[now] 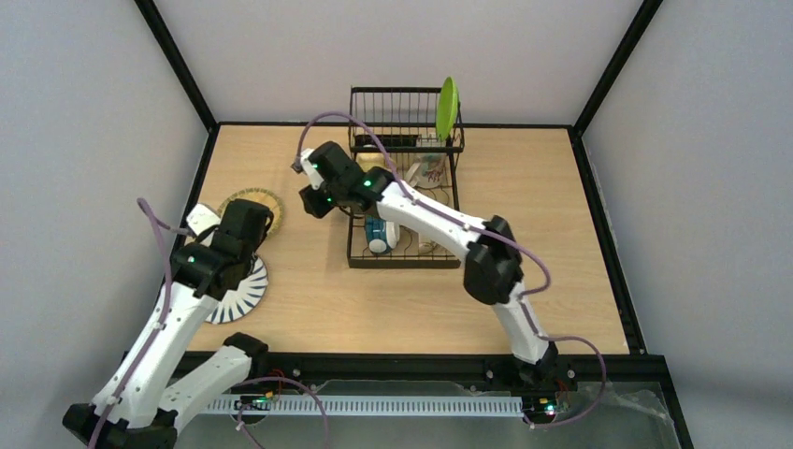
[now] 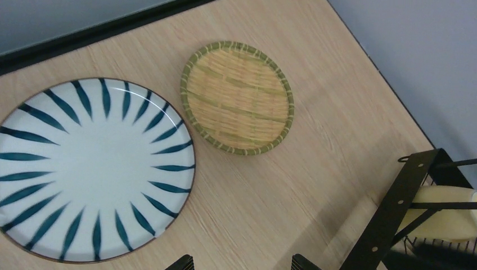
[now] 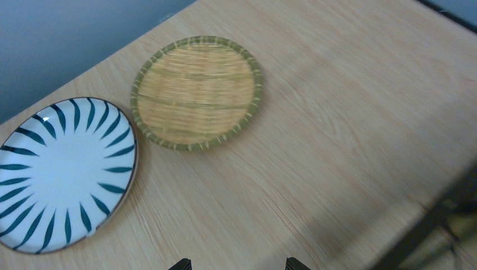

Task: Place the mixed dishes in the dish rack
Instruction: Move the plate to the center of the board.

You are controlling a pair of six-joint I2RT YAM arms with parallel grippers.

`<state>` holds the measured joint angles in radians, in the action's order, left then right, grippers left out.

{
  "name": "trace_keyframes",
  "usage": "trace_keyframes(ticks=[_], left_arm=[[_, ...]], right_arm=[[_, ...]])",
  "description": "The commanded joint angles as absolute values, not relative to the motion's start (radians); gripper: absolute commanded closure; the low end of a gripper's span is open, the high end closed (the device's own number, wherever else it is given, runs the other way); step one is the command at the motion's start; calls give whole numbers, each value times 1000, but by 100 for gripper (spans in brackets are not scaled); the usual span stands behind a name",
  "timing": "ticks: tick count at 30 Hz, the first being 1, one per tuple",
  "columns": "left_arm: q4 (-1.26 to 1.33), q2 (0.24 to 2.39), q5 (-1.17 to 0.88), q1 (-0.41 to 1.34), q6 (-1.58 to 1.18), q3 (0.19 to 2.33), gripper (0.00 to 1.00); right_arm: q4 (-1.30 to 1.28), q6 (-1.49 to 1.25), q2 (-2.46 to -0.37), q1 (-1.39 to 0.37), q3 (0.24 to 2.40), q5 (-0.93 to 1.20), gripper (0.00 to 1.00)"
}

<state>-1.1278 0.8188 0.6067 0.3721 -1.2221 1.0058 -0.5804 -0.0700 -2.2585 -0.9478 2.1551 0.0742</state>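
Note:
The black wire dish rack stands at the table's middle back. A lime green plate is upright in its tall end, a blue bowl lies in the base, and a pale yellow mug shows behind the rack's frame. On the table to the left lie the tan woven-look plate and the striped white plate, side by side. My left gripper hovers open over bare wood beside both plates. My right gripper is open too, between the rack and the woven plate.
A black rail edges the table's near side, and grey walls close in the left, back and right. My left arm covers part of the striped plate in the top view. A corner of the rack shows blurred in the right wrist view.

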Motion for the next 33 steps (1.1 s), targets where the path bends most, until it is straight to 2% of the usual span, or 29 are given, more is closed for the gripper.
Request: trace_keyframes(ticks=[1, 5, 16, 18, 21, 25, 33], left_arm=[[-994, 896, 526, 329, -1228, 969, 1], [-900, 965, 456, 285, -1275, 918, 1], [-798, 1108, 550, 227, -1315, 909, 1], [-774, 1134, 563, 214, -1319, 908, 4], [-731, 1175, 578, 188, -1303, 908, 8], [-648, 1236, 562, 126, -1232, 913, 1], [-442, 1417, 389, 6, -985, 947, 1]], right_arm=[[-538, -110, -2002, -963, 1969, -47, 6], [-489, -104, -1812, -1008, 1750, -99, 6], [-357, -109, -1407, -1053, 1345, -5, 6], [-337, -110, -1350, -1056, 1291, 27, 6], [-339, -101, -1296, -1057, 1241, 40, 6], [-377, -84, -1275, -1057, 1223, 45, 6], [-383, -88, -1257, -1057, 1212, 61, 5]])
